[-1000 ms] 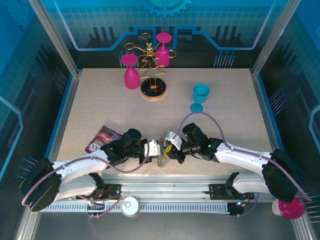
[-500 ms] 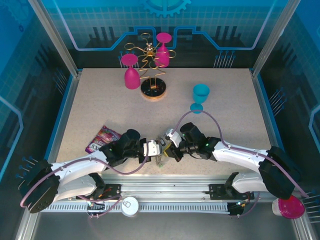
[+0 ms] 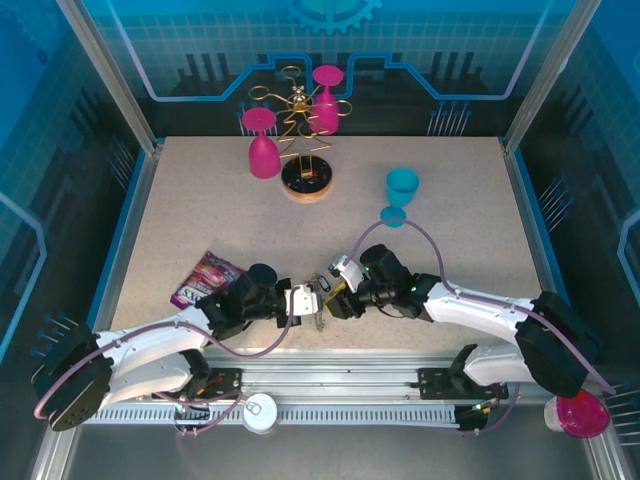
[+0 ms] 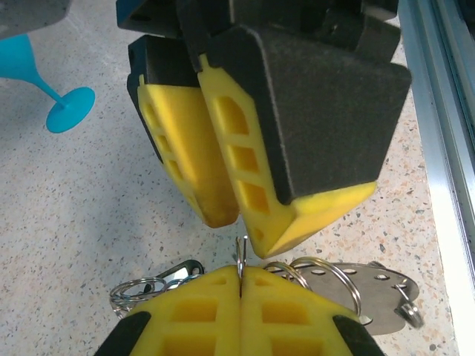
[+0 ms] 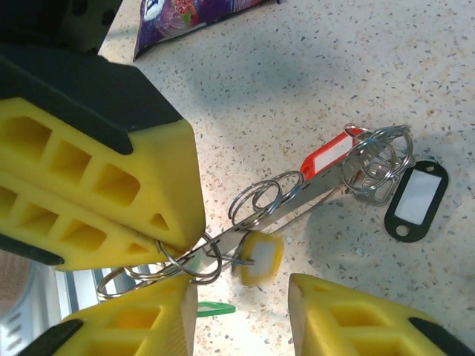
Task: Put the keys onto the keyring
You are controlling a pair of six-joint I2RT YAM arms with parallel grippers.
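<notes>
Bench (image 3: 200,200) is speckled, and both arms reach in to meet near its front edge. At the back I see a gold rack (image 3: 305,170) with two pink goblets (image 3: 263,145) close about it. A turquoise goblet (image 3: 402,190) stands to its right, and all of these are well apart from the work. A purple snack packet (image 3: 205,277) lies just beside the left arm. My left fingers (image 4: 193,319) are pressed together, clamped on a thin wire ring of the keyring (image 5: 315,194), whose grey strip is held up off the bench. My right fingers (image 5: 356,319) stand apart, tips close to the left pair, and each pair blocks much of the other wrist's view. The yellow key (image 5: 256,259) is blurred, just beside the strip, above the gap between the right fingers. The red key (image 5: 326,156) lies at the strip's far end against a bunch of rings (image 5: 378,167), and a black tag (image 5: 415,196) touches them. A green tag (image 5: 215,308) peeks out beside the right fingers.
</notes>
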